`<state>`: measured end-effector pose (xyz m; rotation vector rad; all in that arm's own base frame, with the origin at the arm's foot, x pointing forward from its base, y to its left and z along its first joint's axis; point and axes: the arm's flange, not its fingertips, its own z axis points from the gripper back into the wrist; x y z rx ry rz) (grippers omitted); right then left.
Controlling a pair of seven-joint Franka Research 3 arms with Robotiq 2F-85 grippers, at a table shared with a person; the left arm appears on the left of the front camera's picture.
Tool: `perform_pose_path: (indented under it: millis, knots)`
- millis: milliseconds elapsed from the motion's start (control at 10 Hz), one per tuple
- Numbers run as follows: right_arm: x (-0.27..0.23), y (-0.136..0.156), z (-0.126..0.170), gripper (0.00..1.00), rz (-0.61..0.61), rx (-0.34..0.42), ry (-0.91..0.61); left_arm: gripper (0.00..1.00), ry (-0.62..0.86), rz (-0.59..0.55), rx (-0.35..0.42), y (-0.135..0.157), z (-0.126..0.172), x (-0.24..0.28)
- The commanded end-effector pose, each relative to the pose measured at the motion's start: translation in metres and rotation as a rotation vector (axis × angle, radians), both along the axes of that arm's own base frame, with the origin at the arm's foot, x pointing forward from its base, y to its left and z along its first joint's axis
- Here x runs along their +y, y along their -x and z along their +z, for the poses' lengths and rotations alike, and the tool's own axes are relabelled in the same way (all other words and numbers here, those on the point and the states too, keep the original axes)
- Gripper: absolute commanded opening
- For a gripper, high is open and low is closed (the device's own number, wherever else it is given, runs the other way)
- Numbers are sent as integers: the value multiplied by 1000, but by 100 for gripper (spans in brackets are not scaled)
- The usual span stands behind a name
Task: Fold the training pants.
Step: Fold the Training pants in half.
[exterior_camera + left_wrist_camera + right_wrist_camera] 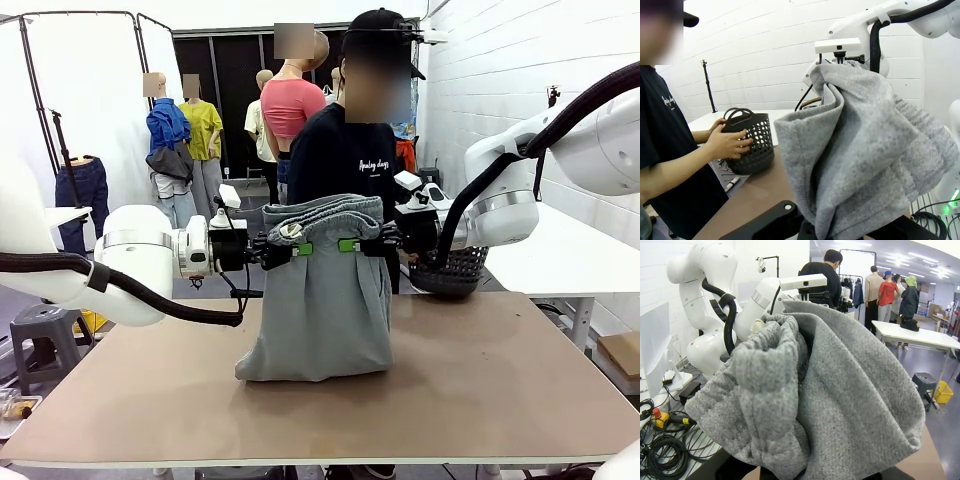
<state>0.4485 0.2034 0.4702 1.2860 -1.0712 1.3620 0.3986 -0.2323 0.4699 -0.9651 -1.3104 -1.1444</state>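
The light grey training pants hang over the middle of the brown table, their lower end bunched on the tabletop. My left gripper is shut on the left side of the gathered waistband, and my right gripper is shut on its right side. Both hold it level, well above the table. The left wrist view has the grey fabric draped over my fingers and hiding them. The right wrist view has the same cloth bunched close to the lens.
A person in a black shirt stands at the far side behind the pants, both hands on a black mesh basket, which sits at the table's far right. A white table stands to the right. Cables lie on the floor.
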Motion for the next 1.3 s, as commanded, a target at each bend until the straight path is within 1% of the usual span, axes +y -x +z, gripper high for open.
perform_pose_path:
  millis: [0,200,500,700,900,1100,1200]
  knots:
    - [-2,-7,6,0,-4,5,-2,0,-11,-2,1,-11,1,2]
    - [-3,-21,19,0,-7,-2,-3,0,-30,-26,-21,-26,10,-2]
    - [-2,-56,43,0,1,14,-1,0,-21,-19,-50,-63,40,-6]
    - [-1,-84,65,0,-20,-12,-1,0,-28,0,-66,-95,67,-4]
    - [-2,-118,96,0,-82,-44,18,0,-35,5,-89,-127,94,-10]
    - [1,-148,121,0,-114,-68,32,0,-33,20,-111,-153,119,-14]
    - [2,-155,130,0,-122,-74,33,0,-33,28,-122,-159,127,-17]
